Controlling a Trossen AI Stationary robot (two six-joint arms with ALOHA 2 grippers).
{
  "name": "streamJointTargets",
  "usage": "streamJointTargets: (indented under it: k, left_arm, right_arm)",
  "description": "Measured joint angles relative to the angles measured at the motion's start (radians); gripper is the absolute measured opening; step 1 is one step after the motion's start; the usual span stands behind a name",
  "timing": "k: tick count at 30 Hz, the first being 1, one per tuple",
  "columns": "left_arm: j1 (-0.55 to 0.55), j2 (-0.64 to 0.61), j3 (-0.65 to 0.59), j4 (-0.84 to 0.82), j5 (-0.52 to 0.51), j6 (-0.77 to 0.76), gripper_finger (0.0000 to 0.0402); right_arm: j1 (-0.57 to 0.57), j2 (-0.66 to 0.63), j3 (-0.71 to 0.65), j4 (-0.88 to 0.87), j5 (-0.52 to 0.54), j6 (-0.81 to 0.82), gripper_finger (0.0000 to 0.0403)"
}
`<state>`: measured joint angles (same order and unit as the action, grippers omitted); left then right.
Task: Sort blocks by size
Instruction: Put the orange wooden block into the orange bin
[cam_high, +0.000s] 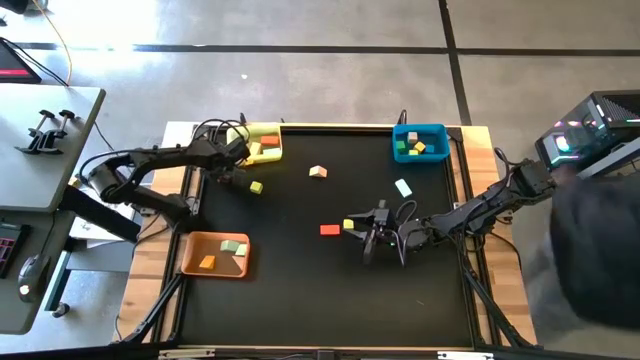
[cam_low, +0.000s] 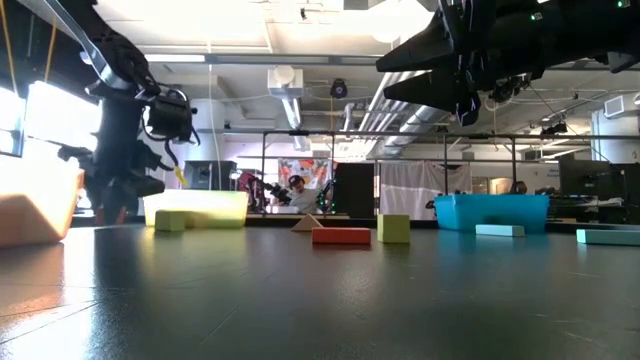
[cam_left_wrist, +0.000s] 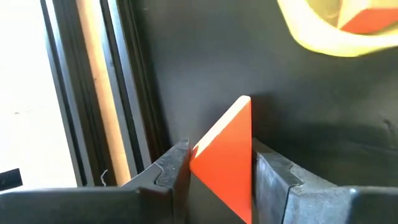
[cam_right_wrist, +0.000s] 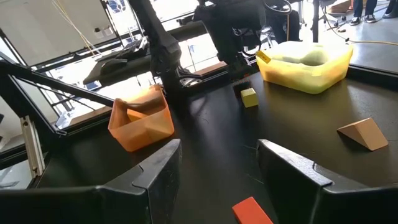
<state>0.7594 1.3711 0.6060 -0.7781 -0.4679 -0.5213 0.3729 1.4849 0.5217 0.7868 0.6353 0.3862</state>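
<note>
An orange wedge-shaped block (cam_left_wrist: 224, 162) is sitting between the two dark fingers of my left gripper (cam_left_wrist: 221, 171), which are closing against its long face and the edge opposite, down on the black table (cam_high: 300, 290) near its far-left corner, just beside the yellow rectangular bin (cam_high: 262, 144). To do this well I would need the fingers square on the parallel faces, not the slope, since a wedge will likely squirt out if pinched on the taper, and I am judging it wise to lift straight up before swinging toward a bin.

My right gripper (cam_right_wrist: 219, 165) is hanging open and empty above the middle of the table, with a red bar-shaped block (cam_right_wrist: 252, 211) just below and ahead of it.

The yellow bin is holding a red-orange block and a green one. The blue bin (cam_high: 420, 142) at the far-right corner is holding several green and yellow pieces. The orange bin (cam_high: 214, 254) by the left edge is holding an orange block and mint-green ones.
</note>
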Motion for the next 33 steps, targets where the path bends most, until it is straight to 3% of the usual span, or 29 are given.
streamJointTargets:
  k: [7,15,24,29,33]
  left_arm:
    - [-0.070,-0.116,0.000,-0.084,0.009,-0.050,0.0117]
    - [-0.246,-0.313,0.000,-0.151,0.129,-0.147,0.0117]
    - [-0.574,-0.499,0.001,-0.010,0.309,-0.180,0.0117]
    - [-0.785,-0.522,0.002,0.019,0.423,-0.200,0.0117]
    - [-0.959,-0.506,0.002,-0.009,0.475,-0.332,0.0117]
  right_arm:
    - [0.000,0.000,0.000,0.001,0.000,0.002,0.0206]
    - [0.000,0.000,0.000,0.003,0.000,0.010,0.0206]
    - [-0.008,0.000,0.000,0.012,0.000,0.010,0.0206]
    - [-0.008,0.000,0.000,0.012,0.000,0.018,0.0206]
    - [-0.008,0.000,0.000,0.012,0.000,0.018,0.0206]
